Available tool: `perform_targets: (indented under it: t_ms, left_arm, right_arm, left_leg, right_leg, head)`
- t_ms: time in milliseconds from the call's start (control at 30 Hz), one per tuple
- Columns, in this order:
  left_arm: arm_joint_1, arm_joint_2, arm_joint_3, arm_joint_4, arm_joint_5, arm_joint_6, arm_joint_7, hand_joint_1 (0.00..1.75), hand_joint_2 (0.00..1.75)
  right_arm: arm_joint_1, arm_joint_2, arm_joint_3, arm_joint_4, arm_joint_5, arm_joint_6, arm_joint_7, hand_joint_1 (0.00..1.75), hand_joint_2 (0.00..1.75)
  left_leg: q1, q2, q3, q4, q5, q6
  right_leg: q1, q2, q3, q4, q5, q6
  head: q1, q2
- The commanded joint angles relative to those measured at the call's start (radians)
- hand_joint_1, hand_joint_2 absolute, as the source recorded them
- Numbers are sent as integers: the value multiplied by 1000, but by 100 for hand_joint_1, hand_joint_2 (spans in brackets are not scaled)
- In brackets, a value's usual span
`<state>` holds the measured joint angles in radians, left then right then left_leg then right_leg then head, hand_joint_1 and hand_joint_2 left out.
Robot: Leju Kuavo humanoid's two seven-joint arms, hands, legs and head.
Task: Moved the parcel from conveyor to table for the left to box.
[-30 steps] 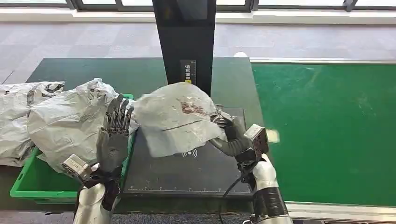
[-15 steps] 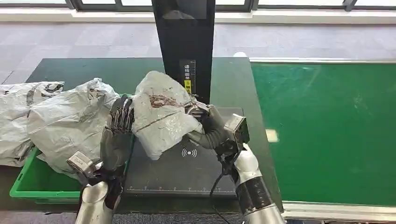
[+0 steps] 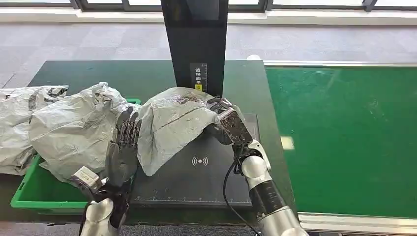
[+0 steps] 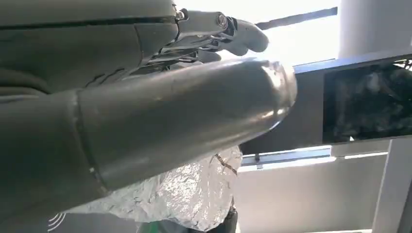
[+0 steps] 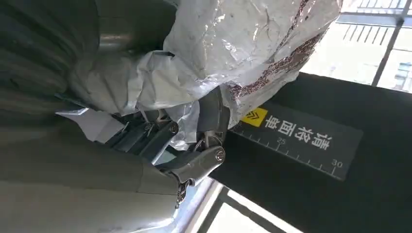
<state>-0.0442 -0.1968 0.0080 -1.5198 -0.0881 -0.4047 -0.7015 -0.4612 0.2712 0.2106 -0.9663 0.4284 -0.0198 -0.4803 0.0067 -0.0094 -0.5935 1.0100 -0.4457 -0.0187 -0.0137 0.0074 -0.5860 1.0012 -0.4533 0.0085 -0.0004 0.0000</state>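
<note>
Parcel (image 3: 169, 125) in silver-grey wrap hung between my two hands above the dark scanning pad (image 3: 196, 172), lifted off the surface rather than lying on it. My right hand (image 3: 227, 120) clenched one bunched edge of the wrap, which I judged was meant to keep the slack film from slipping while the load was carried toward the left. My left hand (image 3: 123, 145) stood upright against the parcel's left side, fingers (image 3: 129, 125) extended and not closed around it, seemingly placed to steady and receive the parcel before boxing. The green bin (image 3: 29, 189) sat just beside that hand, already heaped with other grey bags (image 3: 74, 128), and the green conveyor (image 3: 344, 137) lay well apart on the right.

The head view gave the whole layout, but not how firm the grip was. The right wrist view showed the film crumpled and pinched among my fingers (image 5: 214, 114), with a black post and its yellow-marked ruler label (image 5: 296, 133) close behind. The left wrist view showed the parcel's crinkled underside beneath my thumb (image 4: 194, 116).
</note>
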Motion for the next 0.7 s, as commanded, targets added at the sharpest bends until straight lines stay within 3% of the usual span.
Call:
perform_targets:
  t_ms: [33, 100, 133, 167, 267, 400, 433, 467, 500, 700]
  left_arm:
    - [10, 14, 12, 9, -8, 8, 3, 0, 0]
    - [21, 12, 14, -1, -10, 4, 3, 0, 0]
    - [32, 21, 6, -22, -15, 12, 3, 0, 0]
    - [54, 31, -2, -44, -3, 17, 3, 0, 0]
    - [74, 40, -8, -69, 10, 20, 3, 0, 0]
    - [70, 40, -8, -65, 10, 21, 3, 0, 0]
    - [70, 40, -8, -65, 10, 21, 3, 0, 0]
    - [68, 40, -6, -67, 14, 21, 3, 0, 0]
    - [68, 41, -3, -71, 20, 19, 3, 0, 0]
    - [98, 22, 52, -160, 40, 24, 3, 0, 0]
  right_arm:
    - [-47, -34, 24, 72, 119, -141, 81, 175, 175]
    - [-19, -42, 9, 40, 182, -195, 120, 175, 175]
    - [1, -73, 11, 12, 307, -320, 245, 98, 175]
    - [59, -95, -4, -96, 423, -341, 306, 72, 175]
    - [128, -121, -55, -242, 475, -272, 331, 68, 175]
    - [125, -107, -60, -240, 485, -266, 333, 68, 175]
    - [125, -107, -60, -240, 485, -266, 333, 59, 175]
    - [130, -104, -64, -250, 525, -272, 344, 23, 175]
    - [145, -106, -69, -279, 548, -258, 348, 3, 175]
    - [230, -120, -81, -463, 501, -183, 273, 0, 175]
  left_leg:
    - [0, 2, 3, -2, 0, 0]
    - [0, 1, 1, -1, 0, 0]
    - [0, 1, 2, -2, 0, 1]
    - [0, 0, 1, -1, 0, 1]
    - [0, -2, 1, -1, 0, 1]
    - [0, -1, 1, -1, 0, 1]
    - [0, 0, 0, 0, -1, 1]
    - [0, 0, 1, -1, -1, 1]
    - [0, 0, 0, -1, -1, 0]
    - [0, -1, 0, -1, -1, 1]
  right_leg:
    - [1, 0, 2, -2, 1, -1]
    - [0, 0, 1, -1, 0, 0]
    - [0, 0, 2, -2, 0, 0]
    - [1, -1, 2, -1, 0, 0]
    - [1, -3, 2, -2, -1, 0]
    - [0, -2, 2, -2, -1, 0]
    - [0, -1, 0, -1, 0, 0]
    - [0, -1, 2, -2, 0, 0]
    - [0, -2, 0, -2, 0, 0]
    - [0, -2, 0, -1, -1, 0]
  head:
    - [0, 0]
    - [0, 0]
    - [0, 0]
    - [0, 0]
    - [0, 0]
    - [0, 0]
    - [0, 0]
    - [0, 0]
    - [0, 0]
    - [0, 0]
